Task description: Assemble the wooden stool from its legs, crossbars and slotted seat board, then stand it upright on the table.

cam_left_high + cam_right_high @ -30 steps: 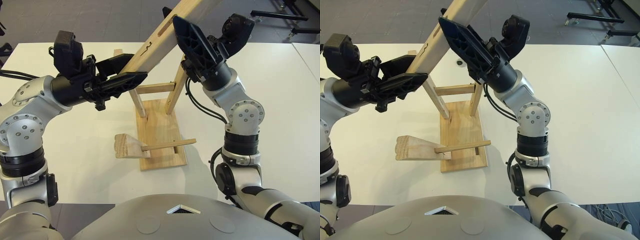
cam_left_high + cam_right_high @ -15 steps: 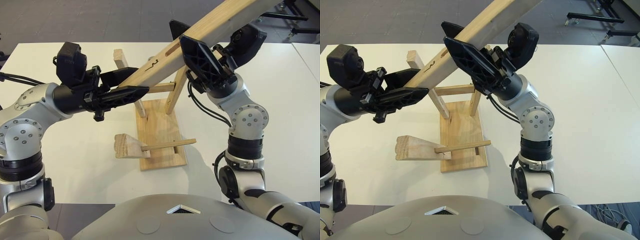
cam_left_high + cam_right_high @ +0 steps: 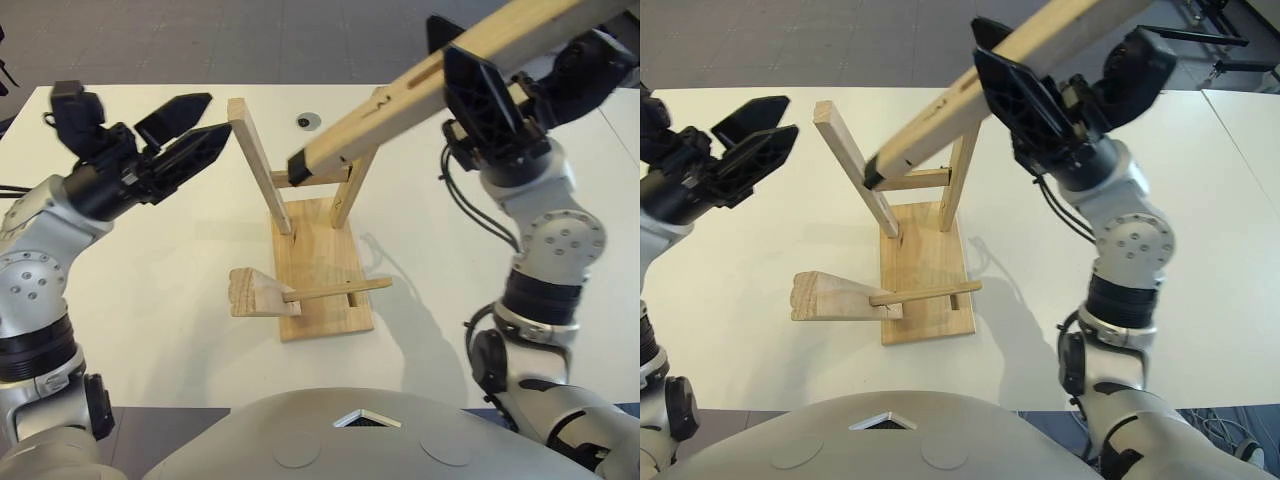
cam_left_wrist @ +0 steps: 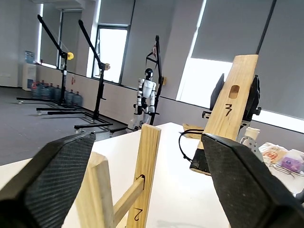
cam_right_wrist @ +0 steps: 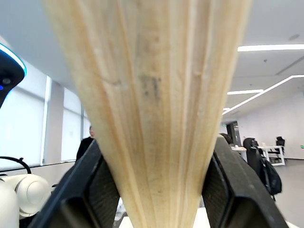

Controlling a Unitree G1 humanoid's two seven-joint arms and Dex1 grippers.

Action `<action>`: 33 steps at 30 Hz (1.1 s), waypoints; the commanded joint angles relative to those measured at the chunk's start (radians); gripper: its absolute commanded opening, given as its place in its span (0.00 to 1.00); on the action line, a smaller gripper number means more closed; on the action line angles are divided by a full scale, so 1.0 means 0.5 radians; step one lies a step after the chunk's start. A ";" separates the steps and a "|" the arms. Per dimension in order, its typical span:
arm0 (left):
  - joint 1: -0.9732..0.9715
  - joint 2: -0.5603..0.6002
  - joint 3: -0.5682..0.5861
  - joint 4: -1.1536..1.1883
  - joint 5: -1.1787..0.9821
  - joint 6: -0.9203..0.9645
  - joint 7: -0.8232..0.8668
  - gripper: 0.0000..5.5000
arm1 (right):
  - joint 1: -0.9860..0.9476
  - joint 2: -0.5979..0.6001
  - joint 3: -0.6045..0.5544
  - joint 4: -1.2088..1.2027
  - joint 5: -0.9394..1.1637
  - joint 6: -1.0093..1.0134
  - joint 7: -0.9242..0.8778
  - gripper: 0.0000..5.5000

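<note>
Head view: the seat board (image 3: 322,290) lies flat on the table (image 3: 150,290), two upright legs (image 3: 258,165) standing at its far end. Left of it the left gripper (image 3: 218,113) hangs spread open; above it the right gripper (image 3: 465,75) clamps a slotted beam (image 3: 390,108). Left wrist view: fingers (image 4: 52,175) wide apart. Right wrist view: fingers (image 5: 95,190) press the beam's sides.

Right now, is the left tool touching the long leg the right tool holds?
Apart. Left eye view: the open left tool hangs clear of the long leg in the right tool, an upright leg between them.
</note>
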 commanded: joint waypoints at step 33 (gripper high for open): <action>1.214 0.163 -0.059 -1.090 -0.275 -0.275 0.275 0.98 | 0.337 -0.536 0.085 0.388 -0.772 -0.183 0.362 0.38</action>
